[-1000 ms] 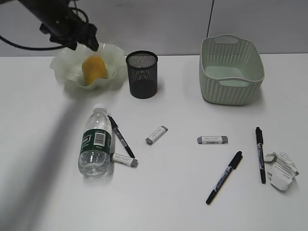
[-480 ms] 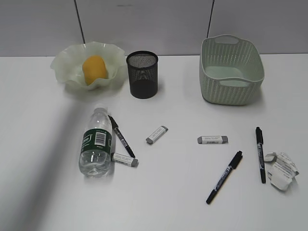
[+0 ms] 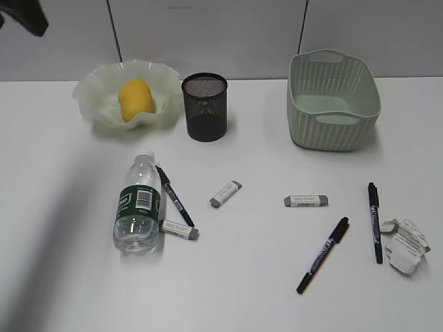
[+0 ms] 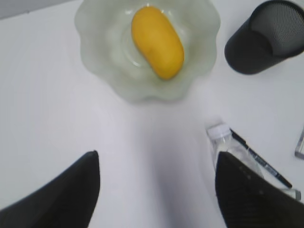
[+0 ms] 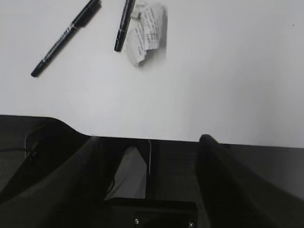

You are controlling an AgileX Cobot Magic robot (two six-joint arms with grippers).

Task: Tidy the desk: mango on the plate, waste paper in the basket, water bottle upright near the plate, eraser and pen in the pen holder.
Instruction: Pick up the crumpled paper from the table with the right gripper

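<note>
Desk (image 3: 263,277) surface, white and wide, carries everything. Largest on it is the sage-green basket (image 3: 333,102) at the back right, with nothing visible inside. At the back left the wavy pale green plate (image 3: 93,97) holds the mango (image 3: 136,99), whose long axis tilts slightly from upright in the exterior view; the left wrist view shows it lying diagonally across the dish. Just right of the plate stands the black mesh pen holder (image 3: 205,107), upright; no contents can be made out.

Water bottle (image 3: 139,205) lies on its side at front left, white cap toward the plate, base toward the near edge. A black pen (image 3: 174,197) lies just beside it on a slant, with a grey eraser (image 3: 179,230) by its lower end. Two more erasers (image 3: 225,194) (image 3: 305,200) lie mid-desk. Two further pens (image 3: 323,254) (image 3: 374,221) lie at front right, the second beside the crumpled waste paper (image 3: 406,245).

Left gripper (image 4: 156,190) hangs above the desk near the plate, jaws spread and empty. Right gripper (image 5: 149,156), off the desk's near edge, has parted, empty jaws.
</note>
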